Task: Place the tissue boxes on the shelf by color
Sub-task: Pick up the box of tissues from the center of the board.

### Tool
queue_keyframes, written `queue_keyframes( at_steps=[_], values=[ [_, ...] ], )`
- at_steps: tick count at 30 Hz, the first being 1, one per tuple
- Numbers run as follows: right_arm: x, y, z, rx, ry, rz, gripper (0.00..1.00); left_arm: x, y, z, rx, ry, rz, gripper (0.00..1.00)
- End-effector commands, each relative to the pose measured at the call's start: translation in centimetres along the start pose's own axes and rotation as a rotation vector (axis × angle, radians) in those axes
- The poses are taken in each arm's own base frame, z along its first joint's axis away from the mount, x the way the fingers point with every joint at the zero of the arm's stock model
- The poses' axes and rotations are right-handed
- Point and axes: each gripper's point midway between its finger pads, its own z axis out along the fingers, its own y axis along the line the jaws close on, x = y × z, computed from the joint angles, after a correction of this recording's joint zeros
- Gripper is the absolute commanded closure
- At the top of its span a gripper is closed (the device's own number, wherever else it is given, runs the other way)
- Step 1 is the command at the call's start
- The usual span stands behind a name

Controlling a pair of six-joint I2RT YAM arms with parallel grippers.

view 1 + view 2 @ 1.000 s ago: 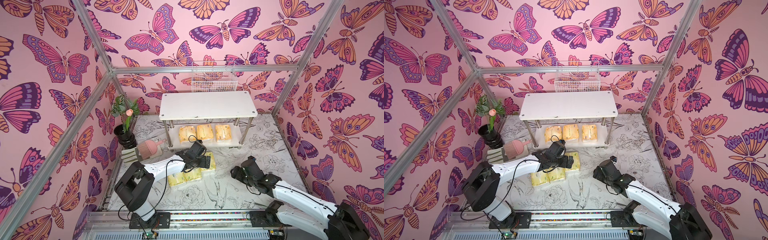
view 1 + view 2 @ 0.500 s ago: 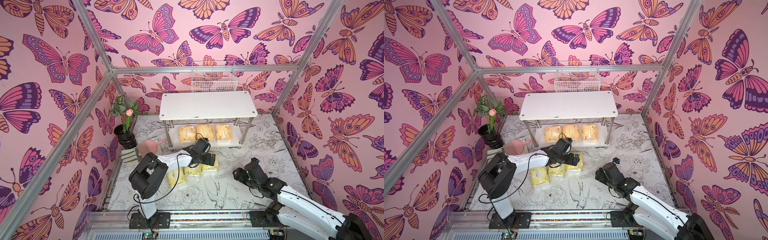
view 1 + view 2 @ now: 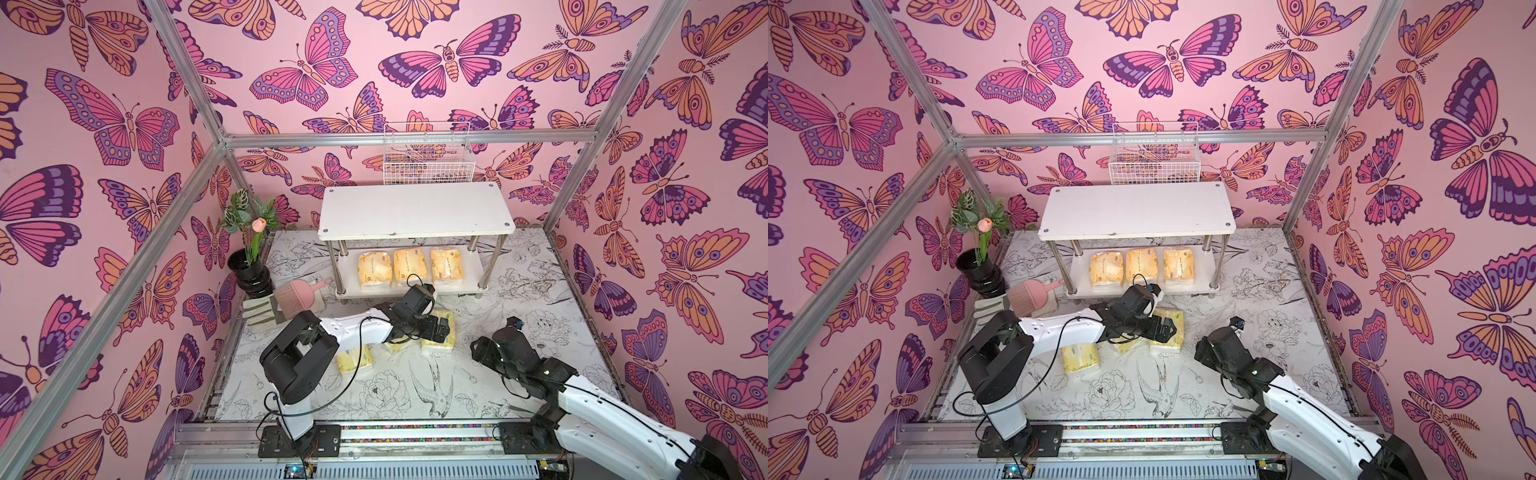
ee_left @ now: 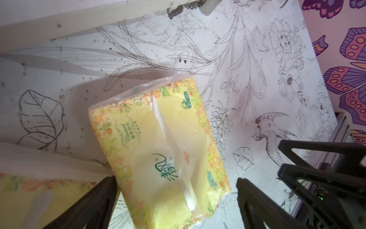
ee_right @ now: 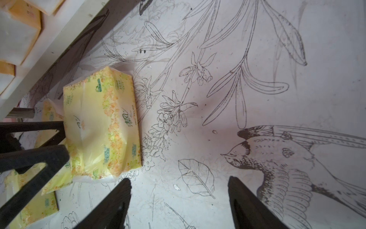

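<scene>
Yellow-green wrap fills my left wrist feed. Going left to right, the outer pack [image 3: 353, 360] lies well back from the left gripper [image 4: 175, 179]. The middle pack [image 4: 29, 198] sits just beside its inner finger. The target pack [image 4: 158, 148] lies on the mat [image 3: 395, 395] directly beneath it, with the jaws spread as wide as they go, 1 finger on each side, gripping nothing yet. Near the outer finger hangs the right gripper [image 5: 179, 180], parted and empty over bare mat. Ahead of both hands stands the shelf [image 3: 415, 208], its lower board carrying 3 orange packs [image 3: 409, 266] and its top board bare. My worries:

- The target pack lies skewed to the jaws, so closing could catch a corner and twist it.
- The slick, soft wrap could crumple and slip on the lift.
- The middle pack could get pinched or dragged along.
- The 2 hands look close enough to bump.
</scene>
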Motion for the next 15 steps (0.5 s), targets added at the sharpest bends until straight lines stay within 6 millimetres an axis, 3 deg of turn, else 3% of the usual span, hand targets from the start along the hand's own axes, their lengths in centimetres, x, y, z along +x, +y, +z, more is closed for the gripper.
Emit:
queue_keyframes(
  at_steps=[1, 9, 15],
  values=[
    [0.0, -1.0, 0.5, 0.034, -0.008, -0.006, 0.20, -0.5, -0.1, -0.7, 0.003, -0.034, -0.024, 0.00],
    [-0.5, -1.0, 1.1, 0.018, -0.005, 0.021, 0.20, -0.5, 1.3, 0.6, -0.042, -0.023, -0.053, 0.00],
    [-0.9, -1.0, 1.0, 0.013, -0.008, 0.026, 0.20, 0.6, 4.0, 0.3, -0.108, -0.020, -0.116, 0.00]
  ],
)
